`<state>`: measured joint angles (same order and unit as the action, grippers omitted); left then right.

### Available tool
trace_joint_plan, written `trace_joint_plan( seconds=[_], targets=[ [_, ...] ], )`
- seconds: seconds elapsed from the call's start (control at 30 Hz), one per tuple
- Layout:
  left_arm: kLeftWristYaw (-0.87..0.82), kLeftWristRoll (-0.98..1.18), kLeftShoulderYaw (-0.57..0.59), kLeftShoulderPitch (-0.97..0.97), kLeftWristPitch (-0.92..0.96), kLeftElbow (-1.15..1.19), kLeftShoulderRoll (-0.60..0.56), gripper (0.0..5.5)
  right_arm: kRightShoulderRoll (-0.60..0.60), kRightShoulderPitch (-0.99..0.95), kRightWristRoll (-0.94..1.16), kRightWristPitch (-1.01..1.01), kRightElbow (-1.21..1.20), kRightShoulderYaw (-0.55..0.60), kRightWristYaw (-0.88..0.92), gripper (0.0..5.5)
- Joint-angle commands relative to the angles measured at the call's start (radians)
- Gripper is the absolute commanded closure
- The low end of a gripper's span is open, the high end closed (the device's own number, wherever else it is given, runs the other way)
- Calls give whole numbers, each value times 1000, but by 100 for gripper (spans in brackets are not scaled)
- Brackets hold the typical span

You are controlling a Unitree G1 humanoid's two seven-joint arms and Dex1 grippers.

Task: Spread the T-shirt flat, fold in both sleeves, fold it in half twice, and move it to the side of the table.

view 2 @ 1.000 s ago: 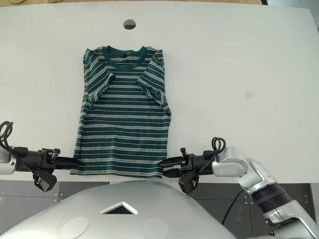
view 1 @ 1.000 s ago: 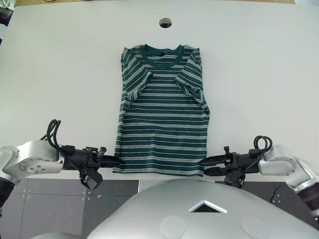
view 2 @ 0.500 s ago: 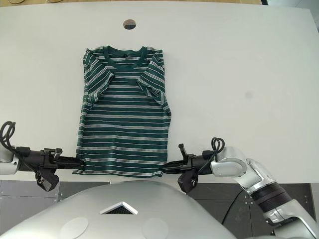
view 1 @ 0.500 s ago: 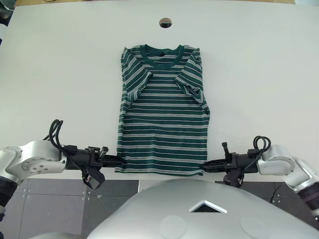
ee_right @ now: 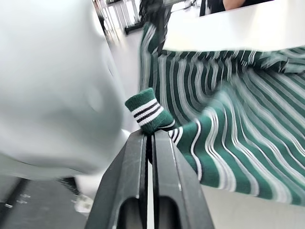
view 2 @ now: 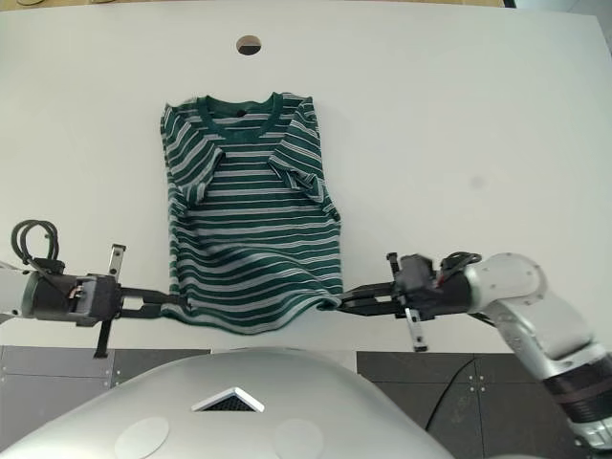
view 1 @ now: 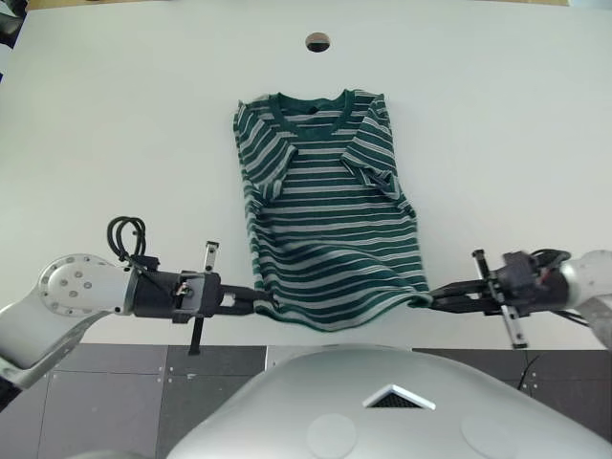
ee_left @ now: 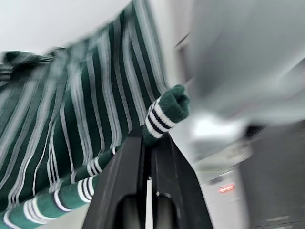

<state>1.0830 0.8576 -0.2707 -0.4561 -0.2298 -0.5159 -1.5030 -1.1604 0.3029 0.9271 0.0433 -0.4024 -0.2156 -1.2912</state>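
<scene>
Now both arms low, pointing inward; left fingers (view 1: 239, 302) and right fingers (view 1: 451, 297) pinch T-shirt (view 1: 325, 220) hem corners.

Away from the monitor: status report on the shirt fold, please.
Left gripper shut on T-shirt hem corner; right gripper shut on the other. Sleeves folded in. Round hole beyond collar, apart.

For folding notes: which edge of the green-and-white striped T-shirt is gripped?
The bottom hem: left gripper and right gripper pinch its corners; the collar lies untouched.
</scene>
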Motion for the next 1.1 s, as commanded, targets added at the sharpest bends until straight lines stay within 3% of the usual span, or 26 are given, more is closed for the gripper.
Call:
trace_joint_plan(
  seconds=[0.03, 0.23, 0.5, 0.83, 1.07, 1.1],
  targets=[
    [-9, 83, 138, 17, 84, -2, 69, 540, 93, -58, -19, 43, -2, 84, 80, 538],
    [-167, -67, 188, 343, 137, 225, 412, 540, 349, -324, -276, 25, 183, 72, 298, 538],
    [-243, -388, 157, 675, 147, 642, 691, 540, 601, -676, -665, -146, 656, 28, 488, 538],
    [-239, -630, 178, 843, 19, 1162, 826, 540, 826, -988, -886, -386, 1335, 14, 582, 538],
    [-427, -722, 254, 965, -5, 1392, 856, 421, 872, -1084, -960, -451, 1544, 48, 737, 404],
    [-449, -732, 263, 978, -18, 1412, 854, 421, 868, -1089, -977, -461, 1553, 48, 764, 404]
  ],
)
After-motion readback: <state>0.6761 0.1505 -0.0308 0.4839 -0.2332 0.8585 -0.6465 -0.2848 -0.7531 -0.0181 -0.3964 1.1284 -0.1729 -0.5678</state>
